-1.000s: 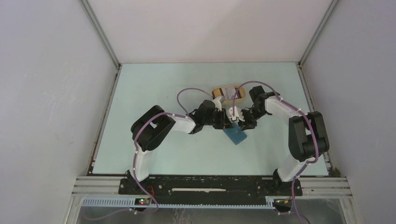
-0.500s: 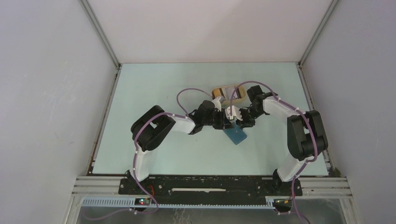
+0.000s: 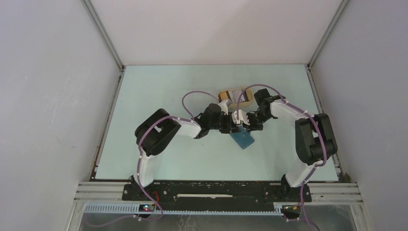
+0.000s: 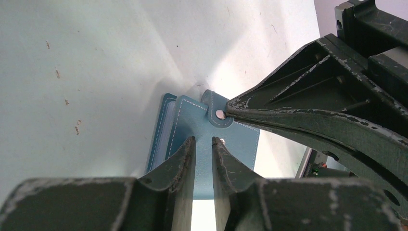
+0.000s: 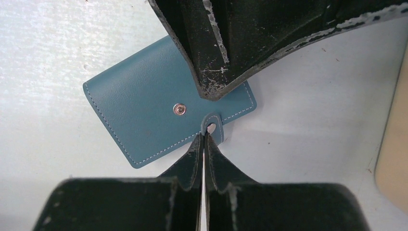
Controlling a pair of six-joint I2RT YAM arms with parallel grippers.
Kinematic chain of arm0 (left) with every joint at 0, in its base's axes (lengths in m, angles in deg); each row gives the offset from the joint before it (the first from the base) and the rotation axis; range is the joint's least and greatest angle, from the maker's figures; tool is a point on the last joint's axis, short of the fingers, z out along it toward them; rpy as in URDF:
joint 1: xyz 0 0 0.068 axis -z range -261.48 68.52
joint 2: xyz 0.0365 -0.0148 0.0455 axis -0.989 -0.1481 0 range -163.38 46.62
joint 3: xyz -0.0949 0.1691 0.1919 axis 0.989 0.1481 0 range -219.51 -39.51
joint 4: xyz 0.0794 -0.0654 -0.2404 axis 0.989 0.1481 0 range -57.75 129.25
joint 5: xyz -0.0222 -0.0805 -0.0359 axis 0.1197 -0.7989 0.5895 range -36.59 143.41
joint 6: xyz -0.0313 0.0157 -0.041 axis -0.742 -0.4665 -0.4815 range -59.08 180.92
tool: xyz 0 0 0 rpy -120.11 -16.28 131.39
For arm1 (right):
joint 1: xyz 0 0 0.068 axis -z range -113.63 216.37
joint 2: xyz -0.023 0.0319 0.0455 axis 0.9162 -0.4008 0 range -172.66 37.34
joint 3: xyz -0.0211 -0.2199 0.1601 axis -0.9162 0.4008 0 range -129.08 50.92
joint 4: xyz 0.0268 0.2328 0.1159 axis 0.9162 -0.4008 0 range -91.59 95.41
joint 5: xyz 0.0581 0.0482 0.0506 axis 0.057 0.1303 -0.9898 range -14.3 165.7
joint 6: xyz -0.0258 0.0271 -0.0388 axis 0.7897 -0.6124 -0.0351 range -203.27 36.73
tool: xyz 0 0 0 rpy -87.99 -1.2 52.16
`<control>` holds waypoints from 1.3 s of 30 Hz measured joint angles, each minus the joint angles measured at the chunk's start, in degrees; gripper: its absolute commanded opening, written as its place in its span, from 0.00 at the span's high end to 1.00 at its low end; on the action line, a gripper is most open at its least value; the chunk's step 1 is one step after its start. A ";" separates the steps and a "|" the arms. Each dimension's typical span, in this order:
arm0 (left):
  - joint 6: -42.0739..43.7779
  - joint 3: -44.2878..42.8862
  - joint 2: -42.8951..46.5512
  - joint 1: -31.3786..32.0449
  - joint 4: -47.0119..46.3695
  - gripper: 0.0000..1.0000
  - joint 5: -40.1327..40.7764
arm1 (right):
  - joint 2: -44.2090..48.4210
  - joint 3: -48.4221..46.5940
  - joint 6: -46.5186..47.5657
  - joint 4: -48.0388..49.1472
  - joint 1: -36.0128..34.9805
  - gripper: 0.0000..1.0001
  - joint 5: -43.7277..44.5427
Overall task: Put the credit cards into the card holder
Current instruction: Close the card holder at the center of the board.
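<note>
Desk edges: I work on a pale green desk with grey walls on its left, right and far sides.
Room to move: The card holder lies near the desk's middle, well apart from every wall. My two arms bend inward and meet over its far end, so the only crowded spot is between my own end effectors.
Card holder: It is teal-blue and folded, lying flat on the desk. Its snap tab sticks out past one edge, off the metal stud on the cover.
Left end effector: The fingers are slightly parted and the tips rest on the cover beside the tab. I see nothing between them.
Right end effector: It is clenched tight, with the tips meeting the snap tab. I cannot tell whether the tab is nipped between them.
Overhead view only: This view shows the whole desk, both arms and the tray.
Wrist views only: These show the tab, the stud and the stitching. My left wrist also shows layered edges along one side of the holder.
Tray: A tan oval tray sits just beyond my end effectors and holds the credit cards. They are mixed in colour, orange, pale grey and dark, and are too small to count.
</note>
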 measured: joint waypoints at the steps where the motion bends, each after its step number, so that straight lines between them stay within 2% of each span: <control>1: 0.00 0.00 0.00 0.00 0.00 0.76 0.00 | 0.00 0.00 0.00 0.00 0.00 0.97 -0.02; 4: 0.00 0.00 0.00 -0.02 0.00 0.76 -0.02 | 0.02 0.00 -0.15 0.02 0.00 1.00 -0.17; 17: 0.00 0.00 0.00 -0.07 0.00 0.77 -0.20 | 2.97 0.81 -1.14 -0.92 -0.26 1.00 -2.34; 26: 0.00 0.00 -0.11 -0.04 0.00 0.77 -0.35 | 3.30 3.34 -1.18 -0.48 -4.20 1.00 0.90; 39: 0.00 0.00 -0.20 -0.04 -0.13 0.76 -0.50 | 3.67 4.31 -1.79 0.96 -5.14 1.00 2.34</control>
